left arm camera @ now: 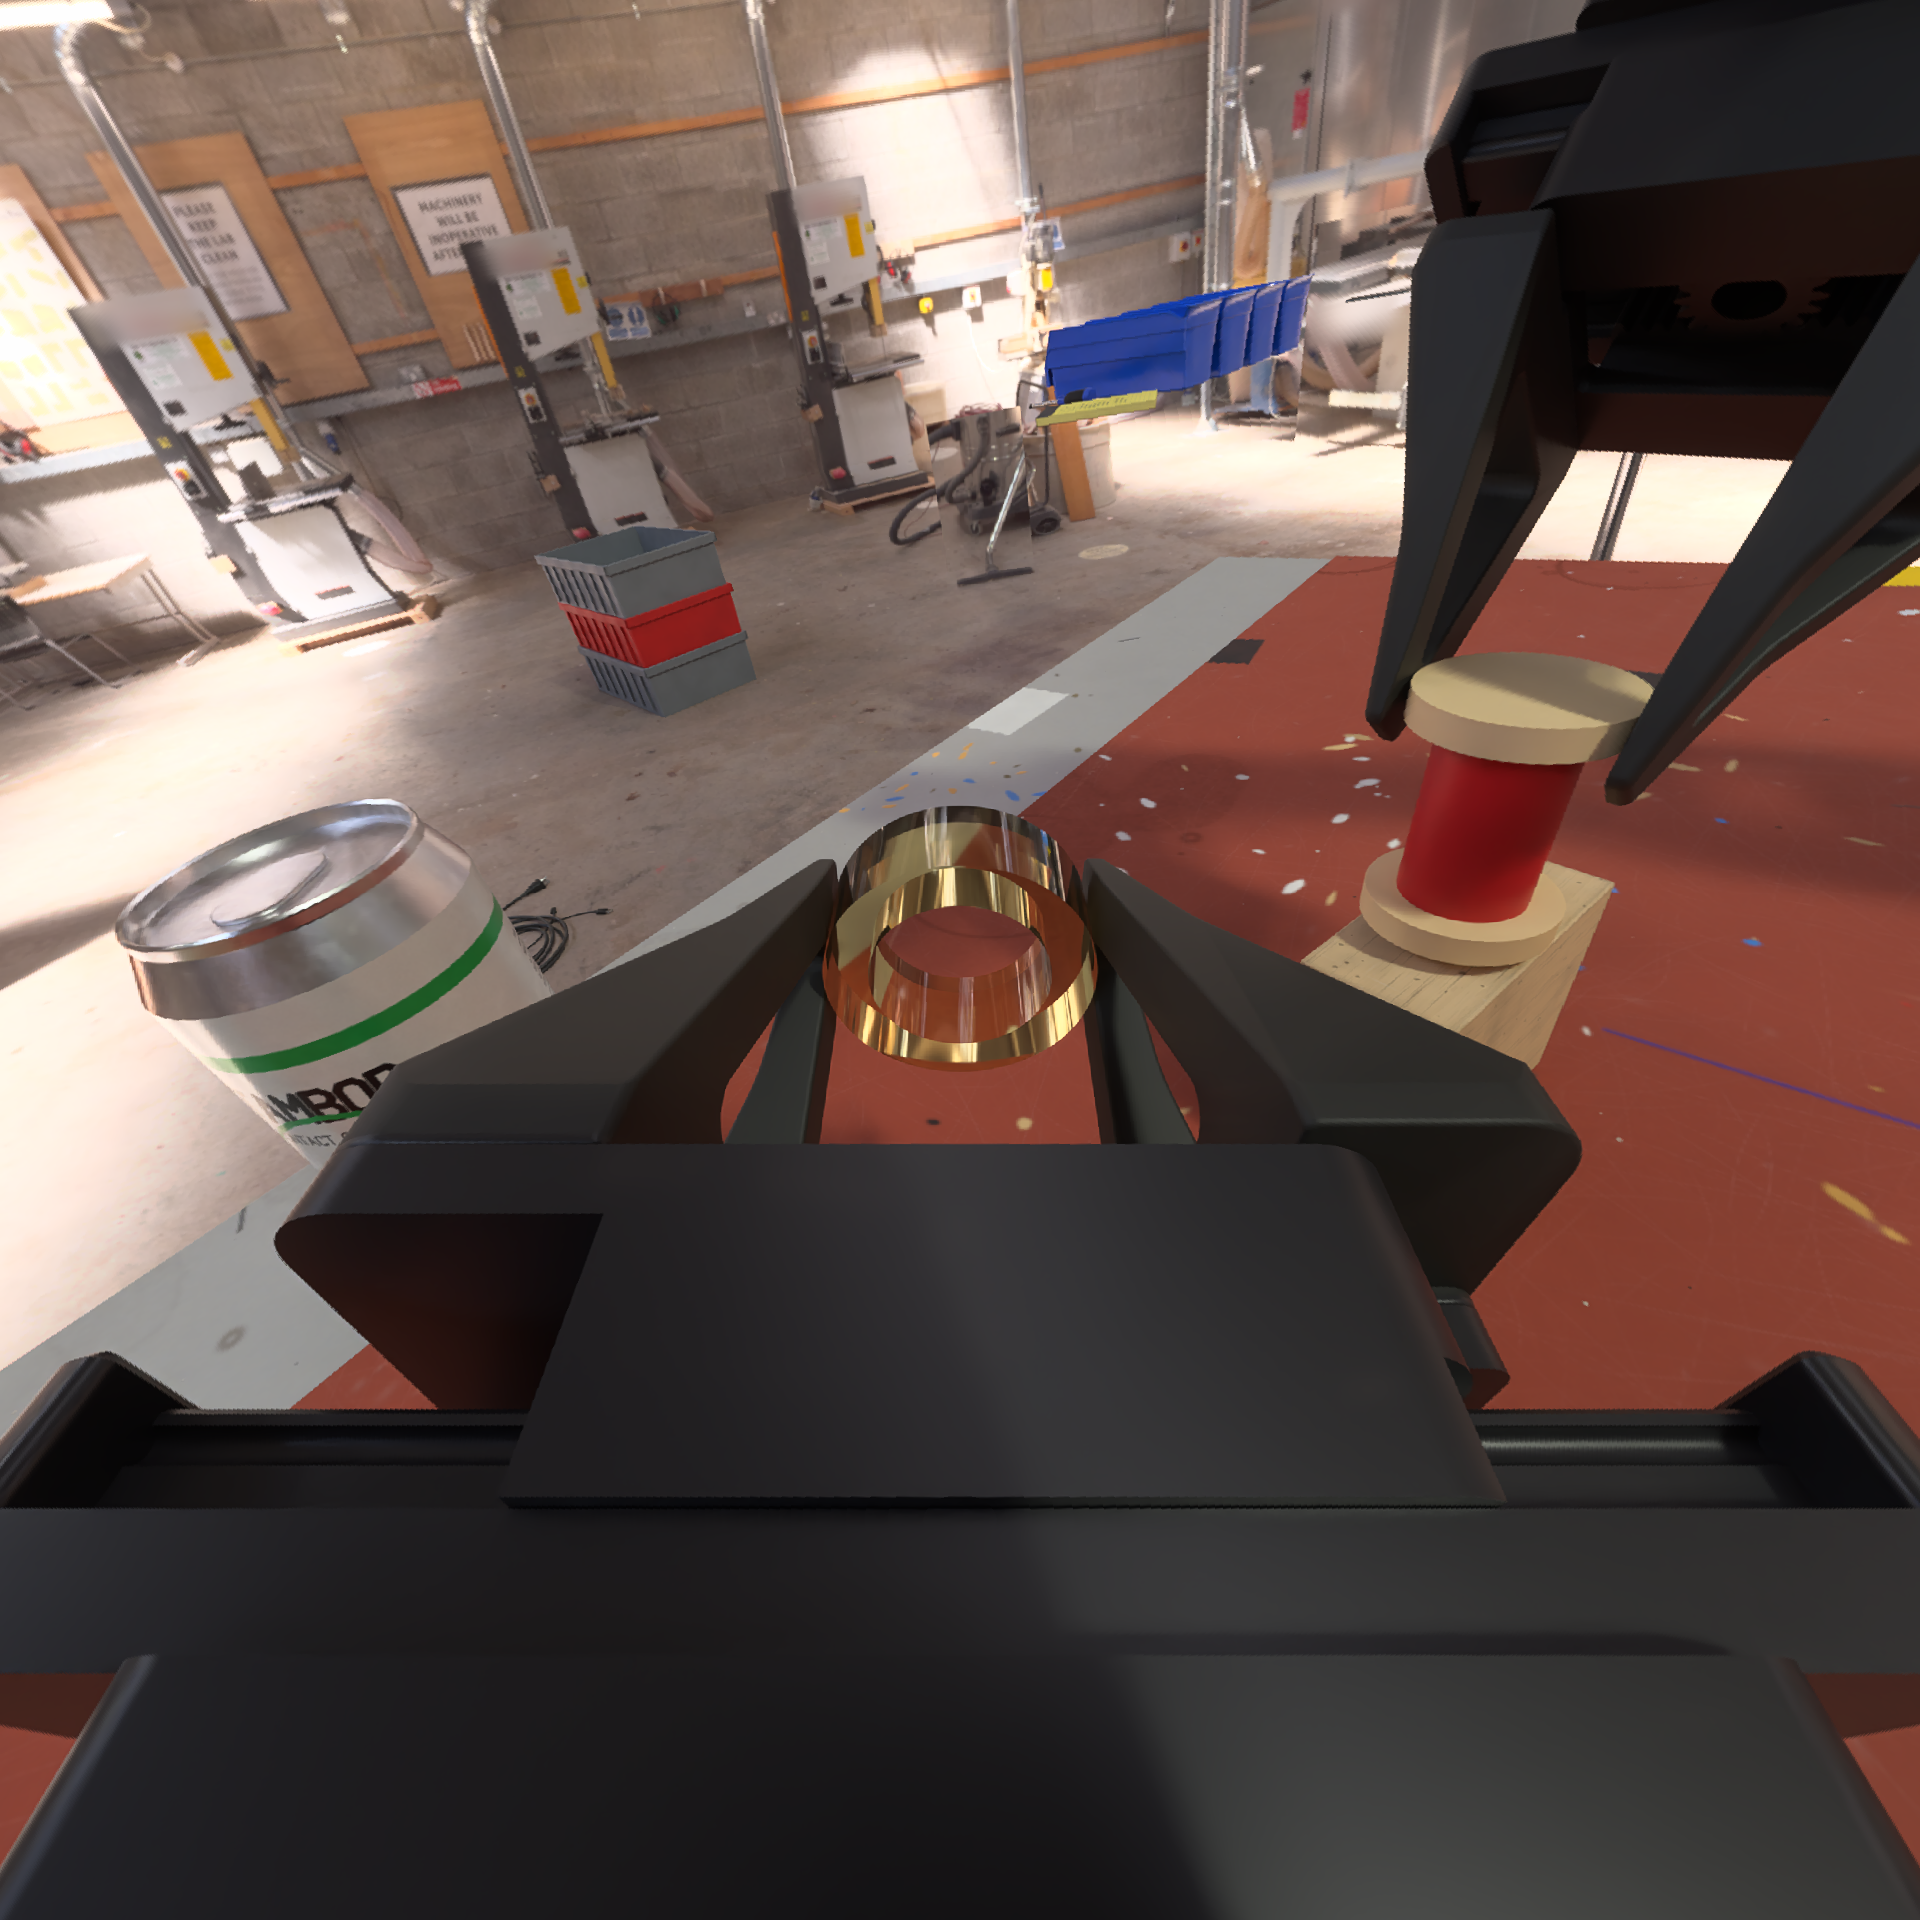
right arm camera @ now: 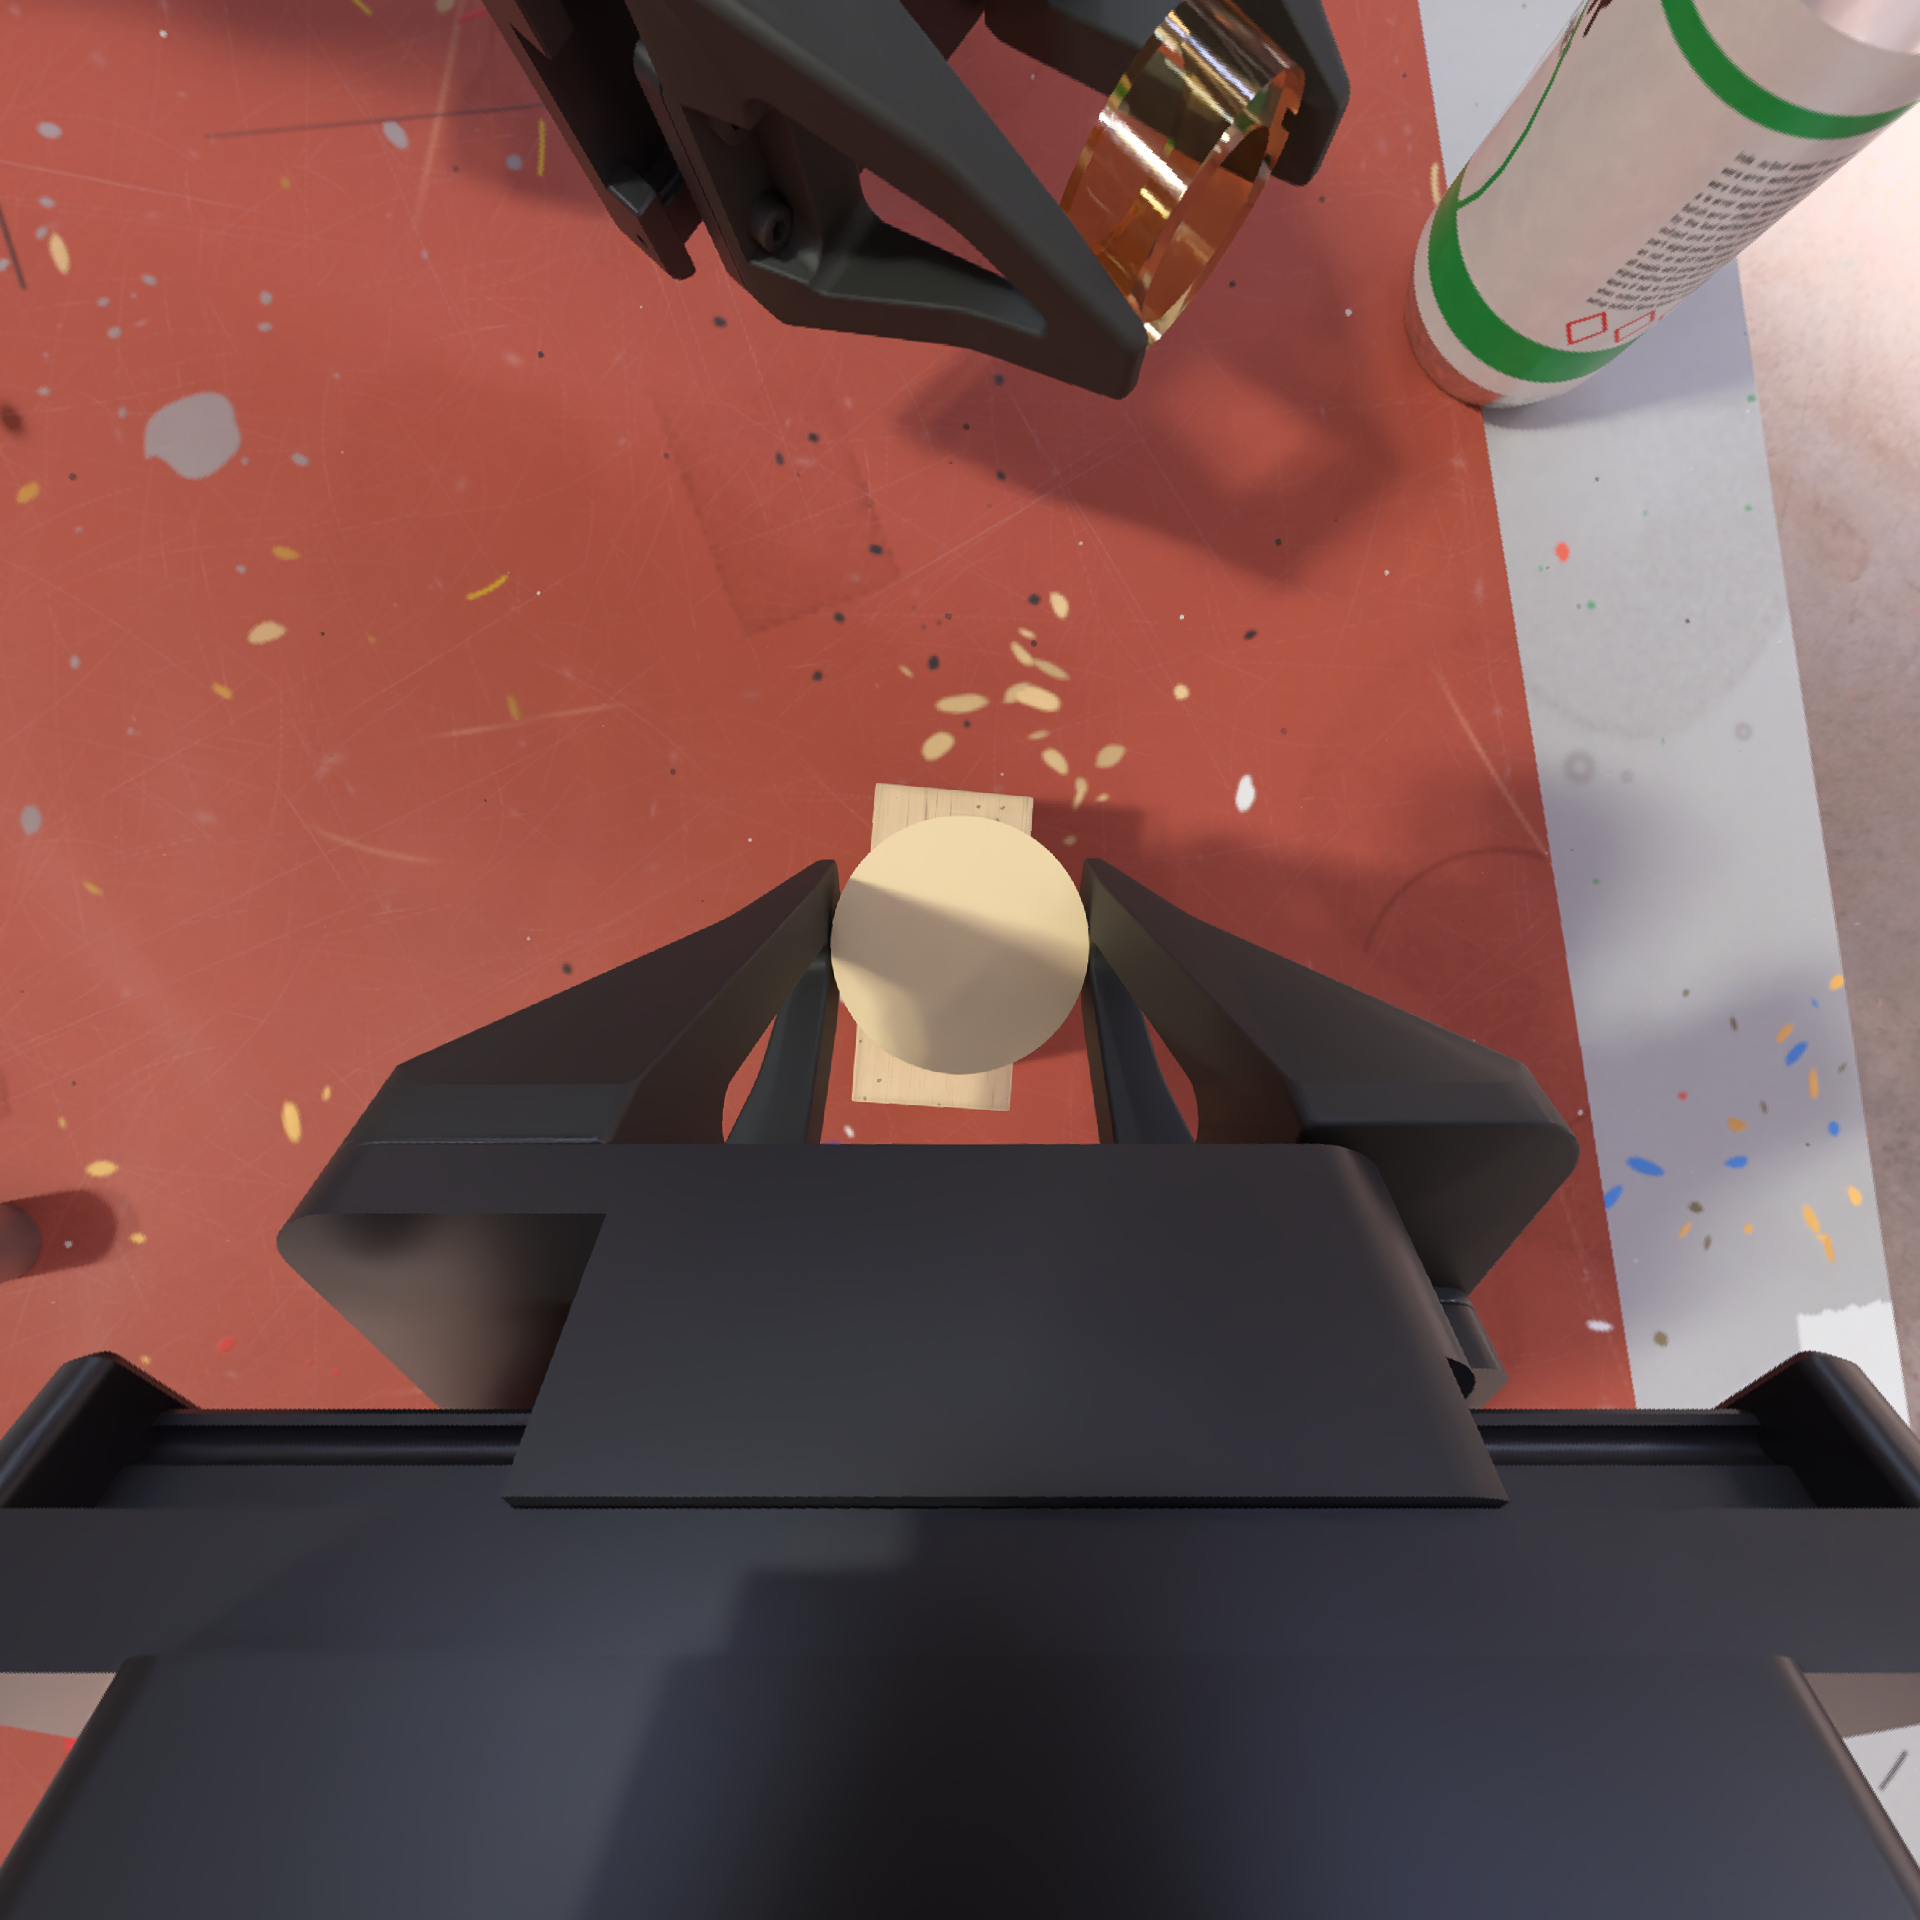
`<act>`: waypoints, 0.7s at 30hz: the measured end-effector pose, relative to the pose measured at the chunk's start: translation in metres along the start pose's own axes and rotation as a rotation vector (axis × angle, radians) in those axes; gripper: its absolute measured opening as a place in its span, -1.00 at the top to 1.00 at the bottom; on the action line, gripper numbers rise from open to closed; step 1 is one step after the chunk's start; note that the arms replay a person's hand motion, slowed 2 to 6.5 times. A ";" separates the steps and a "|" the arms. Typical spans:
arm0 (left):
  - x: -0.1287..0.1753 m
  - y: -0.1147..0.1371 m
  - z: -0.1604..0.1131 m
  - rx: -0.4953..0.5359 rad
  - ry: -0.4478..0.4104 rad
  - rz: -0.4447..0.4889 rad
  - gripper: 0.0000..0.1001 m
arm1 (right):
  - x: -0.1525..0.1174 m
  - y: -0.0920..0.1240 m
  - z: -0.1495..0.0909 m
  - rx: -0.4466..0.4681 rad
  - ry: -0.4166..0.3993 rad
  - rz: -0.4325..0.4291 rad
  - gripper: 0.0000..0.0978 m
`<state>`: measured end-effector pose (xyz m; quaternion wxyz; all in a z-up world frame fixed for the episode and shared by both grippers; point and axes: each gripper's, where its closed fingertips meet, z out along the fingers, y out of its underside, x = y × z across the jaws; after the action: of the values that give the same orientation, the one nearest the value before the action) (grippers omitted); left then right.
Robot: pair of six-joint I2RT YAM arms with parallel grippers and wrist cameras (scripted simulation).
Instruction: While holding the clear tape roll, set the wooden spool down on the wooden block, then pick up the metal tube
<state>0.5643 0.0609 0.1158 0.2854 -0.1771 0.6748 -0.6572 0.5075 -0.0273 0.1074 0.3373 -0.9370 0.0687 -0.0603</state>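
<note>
Left wrist view shows your right gripper [left arm camera: 1507,727] fingers clamping the wooden spool [left arm camera: 1481,821] centred over the wooden block [left arm camera: 1496,987], so releasing should not topple it, while left gripper [left arm camera: 961,935] fingers grip the clear tape roll [left arm camera: 961,961].

From my left wrist view, the tape roll [left arm camera: 961,940] sits between the left gripper [left arm camera: 961,914] fingers, above the table [left arm camera: 1714,1195]. Ahead and to its right the spool [left arm camera: 1486,810] stands upright on the block [left arm camera: 1475,987], the right gripper [left arm camera: 1507,748] around its top flange. A can [left arm camera: 312,966] stands left, near the table edge.
</note>
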 end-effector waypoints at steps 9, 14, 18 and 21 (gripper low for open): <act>0.000 0.000 0.000 0.000 0.000 0.001 0.23 | -0.002 0.001 0.002 -0.013 0.009 0.008 0.22; 0.000 0.000 0.000 0.000 0.000 0.002 0.23 | -0.002 0.000 0.003 -0.022 0.023 0.009 0.22; 0.000 0.000 0.000 0.000 0.000 0.005 0.23 | -0.002 0.000 0.004 -0.029 0.031 0.005 0.22; 0.001 0.000 0.001 -0.001 0.000 0.006 0.23 | -0.002 -0.001 0.004 -0.033 0.035 0.003 0.22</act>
<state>0.5641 0.0601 0.1158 0.2873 -0.1750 0.6755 -0.6561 0.5057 -0.0241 0.1049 0.3207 -0.9411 0.0768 -0.0750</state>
